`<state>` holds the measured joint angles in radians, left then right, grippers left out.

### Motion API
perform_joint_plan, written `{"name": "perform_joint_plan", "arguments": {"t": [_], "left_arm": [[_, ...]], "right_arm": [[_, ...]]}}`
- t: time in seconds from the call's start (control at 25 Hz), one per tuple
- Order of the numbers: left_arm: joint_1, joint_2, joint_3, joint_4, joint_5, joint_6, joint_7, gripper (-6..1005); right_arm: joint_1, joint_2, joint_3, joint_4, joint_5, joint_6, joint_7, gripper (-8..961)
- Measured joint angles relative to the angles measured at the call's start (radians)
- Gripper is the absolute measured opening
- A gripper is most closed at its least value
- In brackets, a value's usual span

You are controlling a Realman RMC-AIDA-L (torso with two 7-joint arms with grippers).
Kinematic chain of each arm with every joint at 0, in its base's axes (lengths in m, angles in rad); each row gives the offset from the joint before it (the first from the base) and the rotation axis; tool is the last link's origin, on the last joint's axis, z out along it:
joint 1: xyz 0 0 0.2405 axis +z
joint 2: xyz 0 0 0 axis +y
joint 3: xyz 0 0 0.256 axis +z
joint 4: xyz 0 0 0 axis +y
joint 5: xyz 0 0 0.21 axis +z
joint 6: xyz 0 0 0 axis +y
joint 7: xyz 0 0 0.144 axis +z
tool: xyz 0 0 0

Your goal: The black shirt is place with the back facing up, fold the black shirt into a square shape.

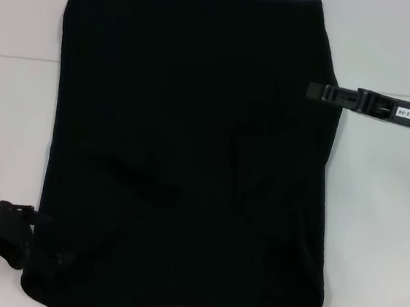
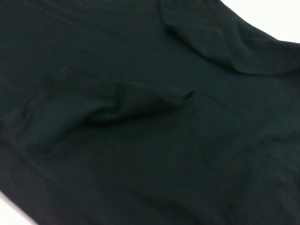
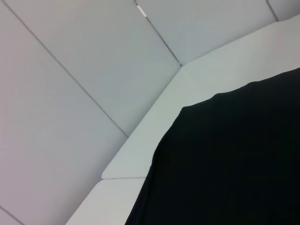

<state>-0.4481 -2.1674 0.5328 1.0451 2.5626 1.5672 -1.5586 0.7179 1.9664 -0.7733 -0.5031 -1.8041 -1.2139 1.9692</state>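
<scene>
Left hand (image 1: 31,234) low at the near left corner of the black shirt (image 1: 190,159), touching the hem; cannot tell whether it is clenched on cloth. Shirt lies flat on the white counter (image 1: 372,237), sleeves already folded in, loose ridges mid-panel. Right hand (image 1: 316,90) at the far right edge; it is open, not clenched on cloth. Risk: uneven lift drags ridges, skewing the fold.

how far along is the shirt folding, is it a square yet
Partly. The black shirt lies on the white table as a tall rectangle with no sleeves sticking out, so the sides look folded in. The left pincer is at its near left corner, though I can't tell whether it grips the cloth; the right pincer is at its far right edge with nothing in hand. Left: folding it across into a square.
</scene>
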Motion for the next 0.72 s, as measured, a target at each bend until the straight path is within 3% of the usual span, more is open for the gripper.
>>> {"name": "perform_joint_plan", "arguments": {"t": [0.72], "left_arm": [[0.009,-0.002,-0.002,-0.001,-0.002,0.012,0.035,822]], "right_arm": [[0.004,0.000,0.013,0.000,0.000,0.010,0.001,687]]}}
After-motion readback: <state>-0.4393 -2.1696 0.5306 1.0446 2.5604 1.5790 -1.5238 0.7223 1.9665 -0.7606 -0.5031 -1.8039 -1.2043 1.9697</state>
